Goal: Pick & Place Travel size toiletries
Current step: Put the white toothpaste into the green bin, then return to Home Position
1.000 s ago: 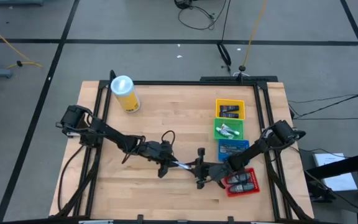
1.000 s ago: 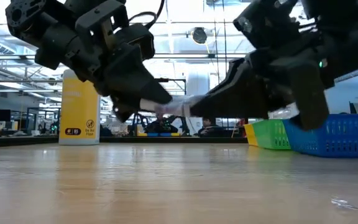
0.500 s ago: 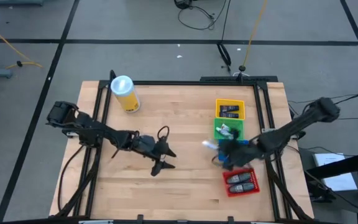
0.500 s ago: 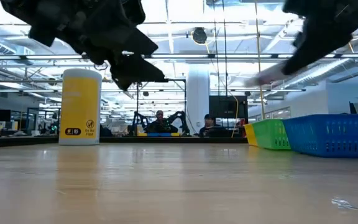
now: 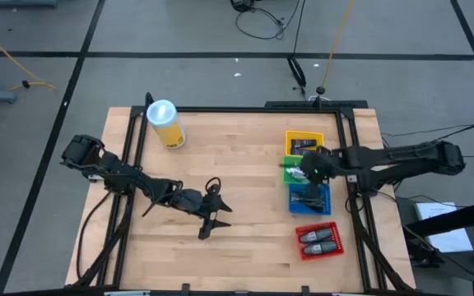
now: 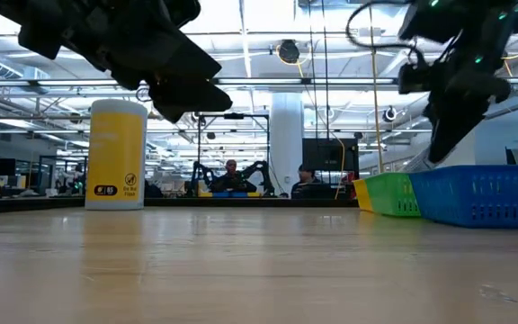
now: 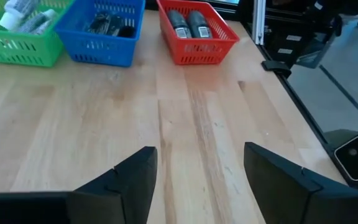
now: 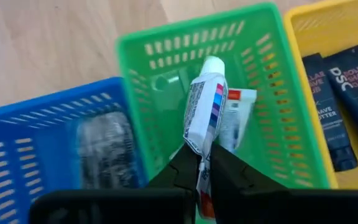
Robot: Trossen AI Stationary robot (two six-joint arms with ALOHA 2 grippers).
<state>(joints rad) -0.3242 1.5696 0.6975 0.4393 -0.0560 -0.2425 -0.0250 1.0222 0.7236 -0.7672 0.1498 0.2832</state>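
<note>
My right gripper (image 5: 301,171) (image 8: 201,167) is shut on a white tube with coloured stripes (image 8: 204,112) over the green tray (image 5: 313,164) (image 8: 166,62). Another white tube (image 8: 234,121) lies in that tray. Dark flat packs (image 8: 340,93) lie in the yellow tray (image 5: 304,136). Silvery sachets (image 8: 104,140) lie in the blue tray (image 5: 323,201). Two dark tubes (image 7: 188,22) lie in the red tray (image 5: 318,249). My left gripper (image 5: 212,218) (image 7: 194,171) is open and empty above the table's middle. My right gripper pinches the tube's flat end (image 8: 199,158), opposite the cap, between its two fingers. The fingers come from the table's right, slanting down. The tube runs on past the fingertips, with its cap (image 8: 212,64) over the green tray. I cannot tell whether it touches the tray's contents.
The four trays stand in a row along the table's right side. A tall yellow canister with a white lid (image 5: 164,123) stands at the far left. Bare wood (image 5: 245,164) lies between the canister and the trays. People show in the room beyond the table (image 6: 232,175).
One second ago both grippers met at the tube above the table's middle. My right gripper has since carried the tube toward the table's right and far edge, to above the green tray. My left gripper has drawn back a little toward the left without the tube.
</note>
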